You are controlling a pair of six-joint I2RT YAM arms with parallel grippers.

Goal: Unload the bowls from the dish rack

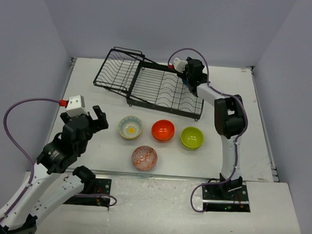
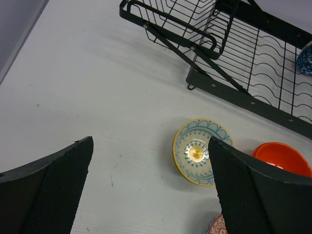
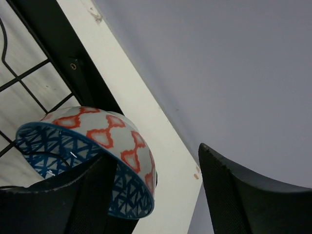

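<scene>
The black wire dish rack (image 1: 164,109) stands at the back of the table. My right gripper (image 1: 185,78) is at its far right corner. In the right wrist view a blue patterned bowl (image 3: 102,134) with red diamonds outside stands tilted on the rack (image 3: 58,48). The right gripper (image 3: 153,156) straddles its rim: one finger inside, the other apart outside, open. On the table lie a cream floral bowl (image 1: 130,127), an orange-red bowl (image 1: 163,130), a lime green bowl (image 1: 192,138) and a pinkish patterned bowl (image 1: 144,158). My left gripper (image 1: 96,118) hangs open and empty left of them.
In the left wrist view the open left gripper (image 2: 150,141) hovers over bare table beside the cream bowl (image 2: 195,151), with the rack (image 2: 229,93) behind it. Grey walls close in the table on three sides. The table's right back edge runs just past the blue bowl.
</scene>
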